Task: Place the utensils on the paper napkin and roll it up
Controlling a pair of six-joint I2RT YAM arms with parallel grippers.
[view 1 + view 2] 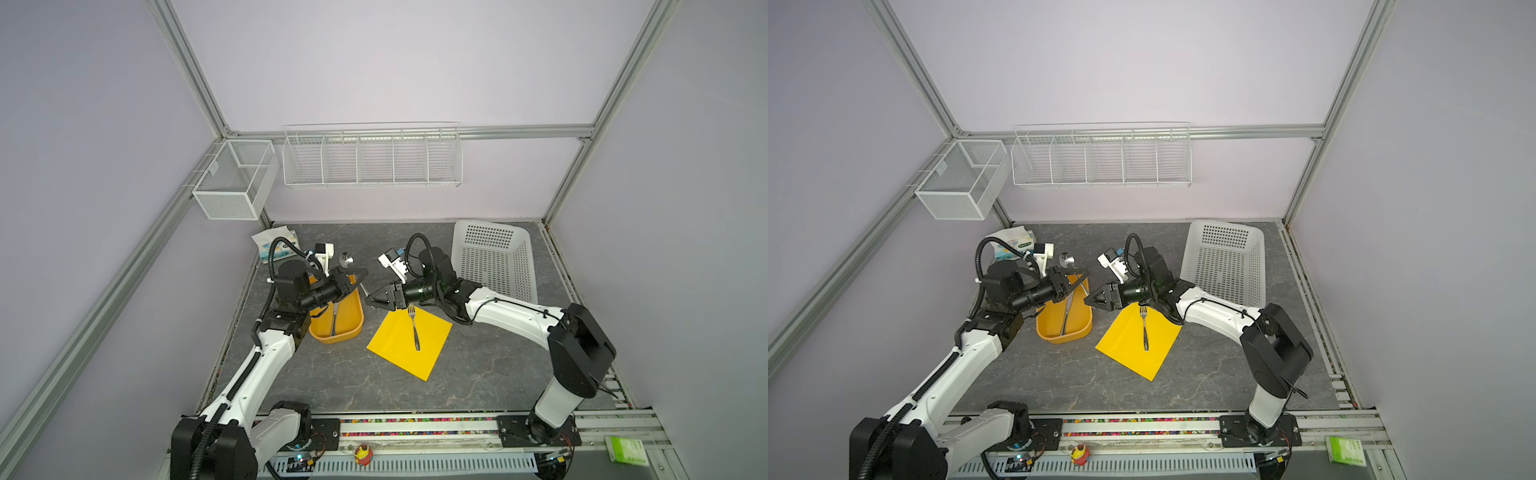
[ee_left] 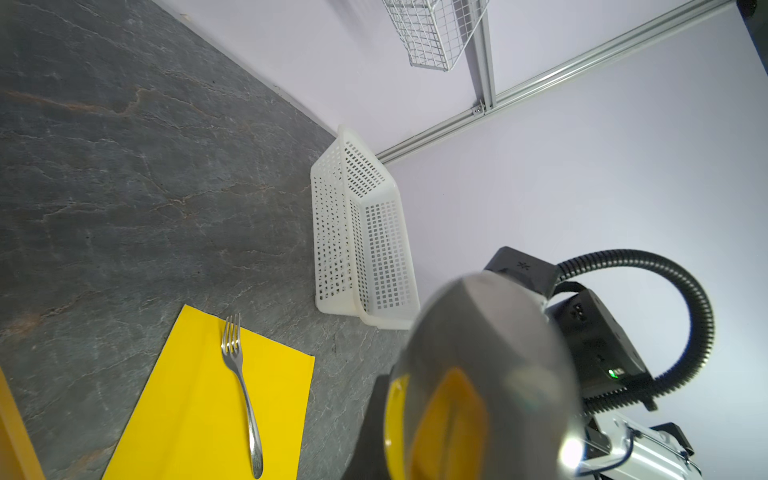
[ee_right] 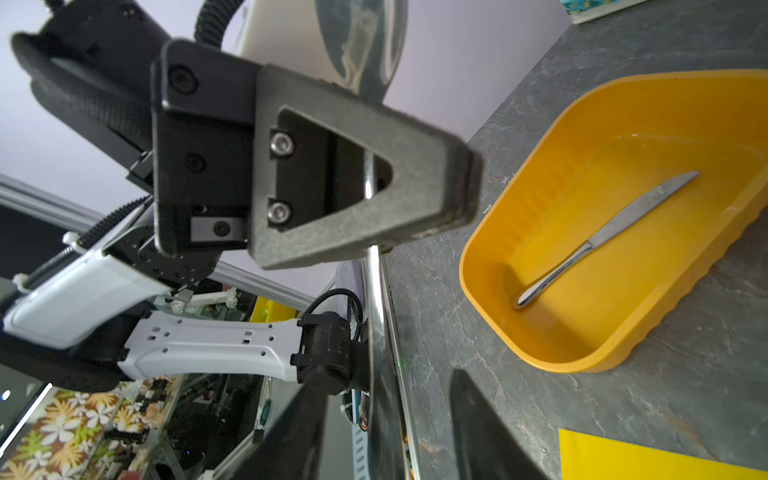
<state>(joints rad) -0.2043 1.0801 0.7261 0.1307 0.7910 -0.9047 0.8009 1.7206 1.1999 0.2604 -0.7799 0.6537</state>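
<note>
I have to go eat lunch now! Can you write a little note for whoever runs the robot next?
Left tool: shut on the handle of the shiny silver metal spoon.
Right tool: jaws apart around the spoon's handle end, not gripping.
Done: the silver four-tined fork lies on the flat bright yellow paper napkin.
To do: the silver table knife lies in the orange-yellow plastic tray. Put the spoon, and probably the knife, on the napkin, then roll it.

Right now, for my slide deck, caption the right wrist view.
Left gripper shut on the spoon; a knife lies in the orange tray.
</note>
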